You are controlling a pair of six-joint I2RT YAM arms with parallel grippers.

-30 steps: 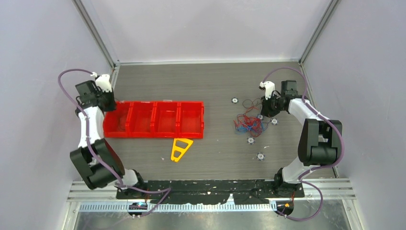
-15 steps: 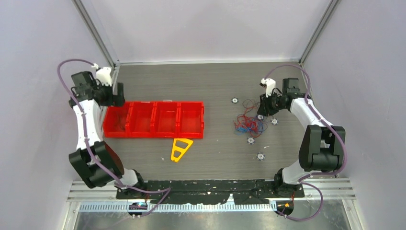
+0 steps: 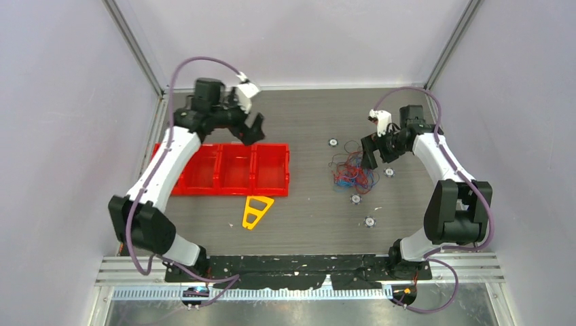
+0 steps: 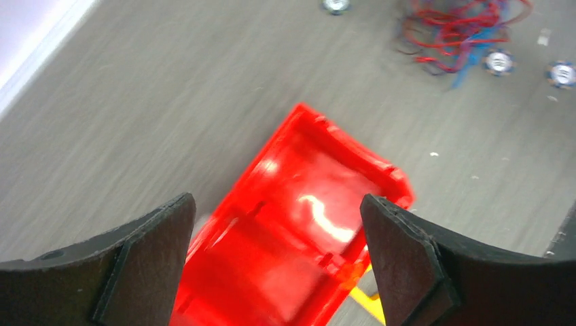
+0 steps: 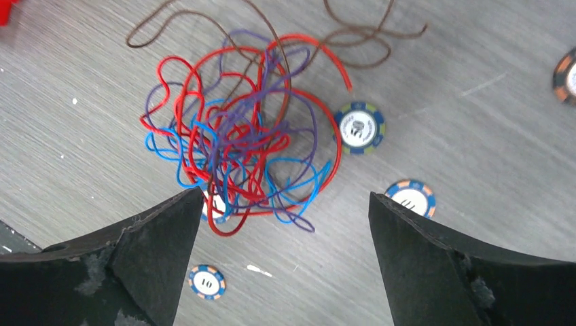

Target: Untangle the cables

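Cables (image 5: 238, 149): lying in one tangled heap on the right half of the table (image 3: 306, 115); red, blue and purple strands looping through one another, a brown strand (image 5: 367, 30) trailing out at the far side.
Right gripper (image 5: 285, 197): hovering above the right edge of the heap, fingers standing wide apart, gripping nothing.
Left gripper (image 4: 275, 204): hanging above the right end of the red divided tray (image 3: 204, 178), fingers spread wide, holding nothing, well apart from the heap.
Poker chips: lying scattered around the tangle; one (image 5: 358, 127) sitting just beside the outer red loop, another (image 5: 409, 197) and a blue one (image 5: 206, 281) lying clear of the strands.
Yellow triangular piece (image 3: 257, 210): lying flat just in front of the tray's right end.
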